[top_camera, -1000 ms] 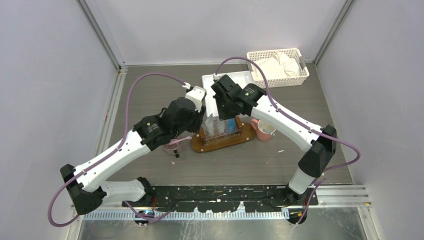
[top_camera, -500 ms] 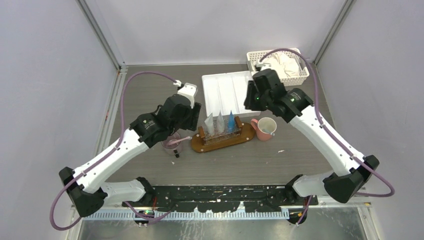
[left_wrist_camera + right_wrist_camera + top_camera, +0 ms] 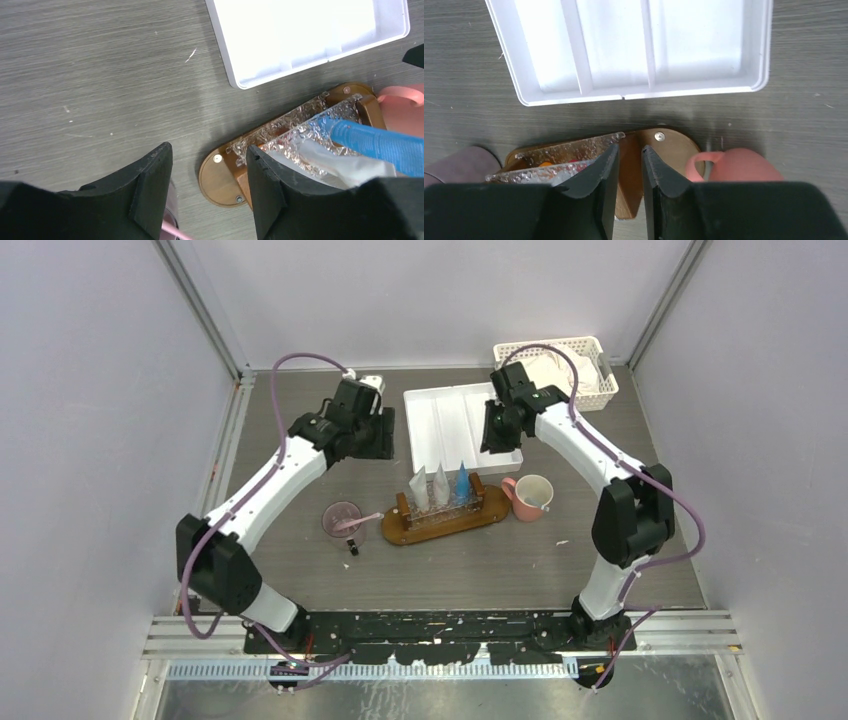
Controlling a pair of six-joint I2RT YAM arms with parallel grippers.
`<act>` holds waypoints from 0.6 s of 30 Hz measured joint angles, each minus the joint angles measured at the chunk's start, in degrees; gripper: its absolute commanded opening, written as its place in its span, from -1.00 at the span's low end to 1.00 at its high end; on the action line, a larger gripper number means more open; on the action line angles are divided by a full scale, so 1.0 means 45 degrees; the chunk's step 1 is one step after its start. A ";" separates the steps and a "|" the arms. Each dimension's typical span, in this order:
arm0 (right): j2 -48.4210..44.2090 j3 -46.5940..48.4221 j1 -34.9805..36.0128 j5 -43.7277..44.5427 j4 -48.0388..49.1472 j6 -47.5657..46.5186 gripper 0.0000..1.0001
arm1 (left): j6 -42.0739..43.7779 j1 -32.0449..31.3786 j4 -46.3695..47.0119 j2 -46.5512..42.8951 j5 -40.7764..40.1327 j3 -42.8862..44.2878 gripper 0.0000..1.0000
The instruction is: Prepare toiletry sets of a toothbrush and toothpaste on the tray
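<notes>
Both arms are up at the far half of the desk [image 3: 450, 575], one on each side of the white tray [image 3: 440, 420]. The left end effector [image 3: 207, 155] hangs over bare desk just left of that white tray, released, its fingers wide apart with nothing between them. The right end effector [image 3: 630, 150] hovers at the white tray's near right corner. Its fingers stand only a slit apart and it grips nothing.

Down the middle sits the tray [image 3: 393, 531], the brown oval board, lying just in front of the white tray and clear of both end effectors. On it three tubes stand in a row with tips up. The two white-grey tubes [image 3: 418, 488] are on the left and the blue tube [image 3: 462, 483] is on the right. The left wrist view shows a rigid, clear textured holder around them. Whether a brush sits inside the holder, I cannot tell.

Left of the tray there's a purple cup [image 3: 340, 512] on the desk, near the board's left end. A pink toothbrush [image 3: 366, 520] rests in it, and its end pokes out over the rim toward the tray.

A pink mug [image 3: 530, 498] stands right beside the tray's right end, handle toward the board. At the far right corner sits a white basket [image 3: 600, 392] with a pale cloth [image 3: 550, 370] bundled inside.
</notes>
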 measured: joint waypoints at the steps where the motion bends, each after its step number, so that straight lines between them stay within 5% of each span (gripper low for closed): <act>1: 0.0287 0.0126 -0.0019 -0.0180 0.0029 -0.0029 -0.45 | -0.0029 0.0078 0.0097 0.0325 0.0209 0.0073 0.11; 18: 0.0986 -0.0714 -0.0029 -0.2492 0.0573 -0.0316 -0.50 | -0.1360 0.0233 0.1690 0.1520 0.2302 -0.1540 0.01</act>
